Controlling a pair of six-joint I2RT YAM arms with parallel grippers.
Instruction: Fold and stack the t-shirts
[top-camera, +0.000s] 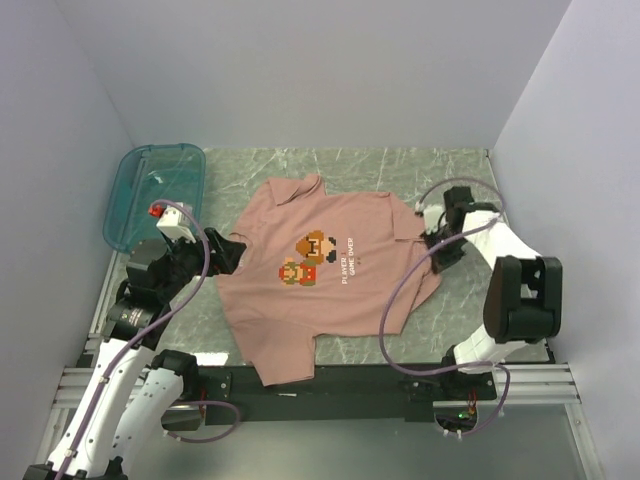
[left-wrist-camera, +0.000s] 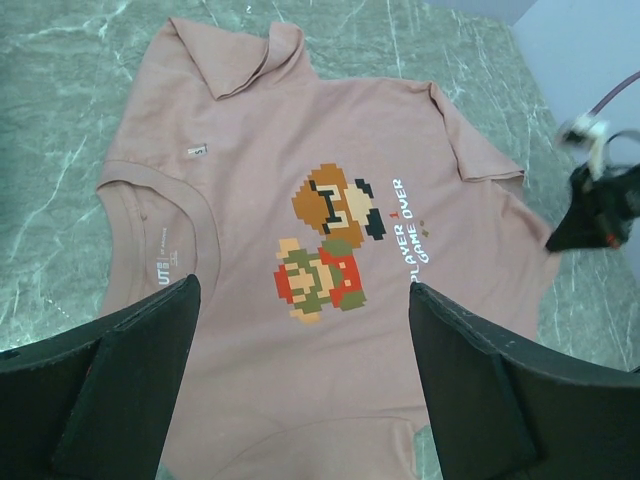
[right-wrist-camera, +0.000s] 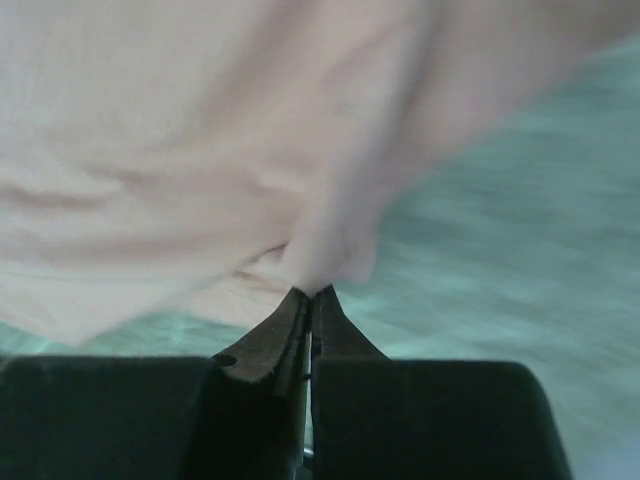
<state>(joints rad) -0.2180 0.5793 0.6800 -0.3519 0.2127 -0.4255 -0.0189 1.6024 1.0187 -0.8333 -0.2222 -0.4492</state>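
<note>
T-shirt (top-camera: 320, 275), salmon-pink: lying spread on table (top-camera: 400, 165), collar (left-wrist-camera: 160, 215) under left gripper (left-wrist-camera: 303, 292), which is hovering with fingers (left-wrist-camera: 130, 370) wide apart; right gripper (right-wrist-camera: 310, 292) is clamping together on a bunched edge of fabric.

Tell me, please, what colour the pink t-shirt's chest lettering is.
White lettering, clearest in left wrist view.

Top view: bright, even diffuse light, shadows faint and soft, sharp across the frame. Left wrist view: bright, crisp at centre; dark fingers (left-wrist-camera: 110, 380) along the bottom edge slightly soft. Right wrist view: heavy blur, t-shirt (right-wrist-camera: 200, 130) washed pale, table (right-wrist-camera: 520, 260) smeared at right.
</note>
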